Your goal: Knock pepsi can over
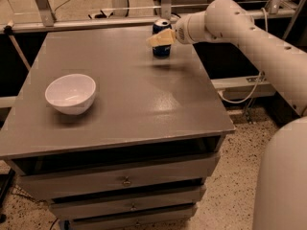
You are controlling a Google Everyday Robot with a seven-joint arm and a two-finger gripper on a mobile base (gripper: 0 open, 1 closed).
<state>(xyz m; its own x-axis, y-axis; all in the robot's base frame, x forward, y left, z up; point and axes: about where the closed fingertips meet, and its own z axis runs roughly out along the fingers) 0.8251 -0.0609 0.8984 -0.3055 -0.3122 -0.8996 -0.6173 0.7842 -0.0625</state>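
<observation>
The pepsi can [161, 51] is a small blue can with a silver top. It stands upright near the far right part of the grey table [120, 95]. My gripper [160, 39] reaches in from the right on the white arm [249, 42]. Its pale fingers lie across the front of the can's upper half and hide part of it.
A white bowl [70, 93] sits on the left part of the table. The table has drawers below its front edge. A metal rail [96, 23] runs behind the table. The robot's white body [283, 176] fills the lower right.
</observation>
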